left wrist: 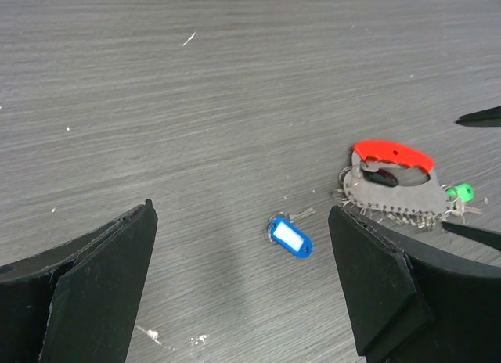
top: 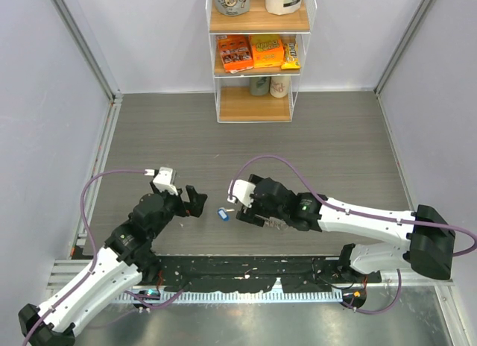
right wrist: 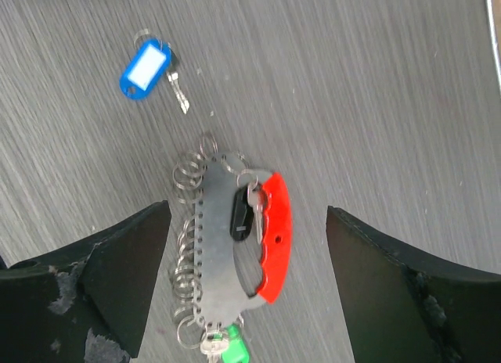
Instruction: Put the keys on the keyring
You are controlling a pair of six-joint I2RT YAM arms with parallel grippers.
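The keyring (right wrist: 274, 238) is a flat grey plate with a curved red fob and several silver rings along one edge. It lies on the table below my open right gripper (right wrist: 246, 214). A green-headed key (right wrist: 233, 351) hangs on an end ring, and a black-headed key lies by the fob. The blue-headed key (right wrist: 145, 69) lies loose beyond it. In the left wrist view the blue key (left wrist: 290, 237) lies ahead of my open, empty left gripper (left wrist: 239, 246), with the keyring (left wrist: 391, 153) to its right. From above, the blue key (top: 223, 214) lies between the left gripper (top: 195, 202) and the right gripper (top: 240, 206).
A white shelf unit (top: 257, 100) with snack packets and cups stands at the back of the grey table (top: 313, 137). Pale walls close in both sides. A black cable strip (top: 246, 275) runs along the near edge between the arm bases.
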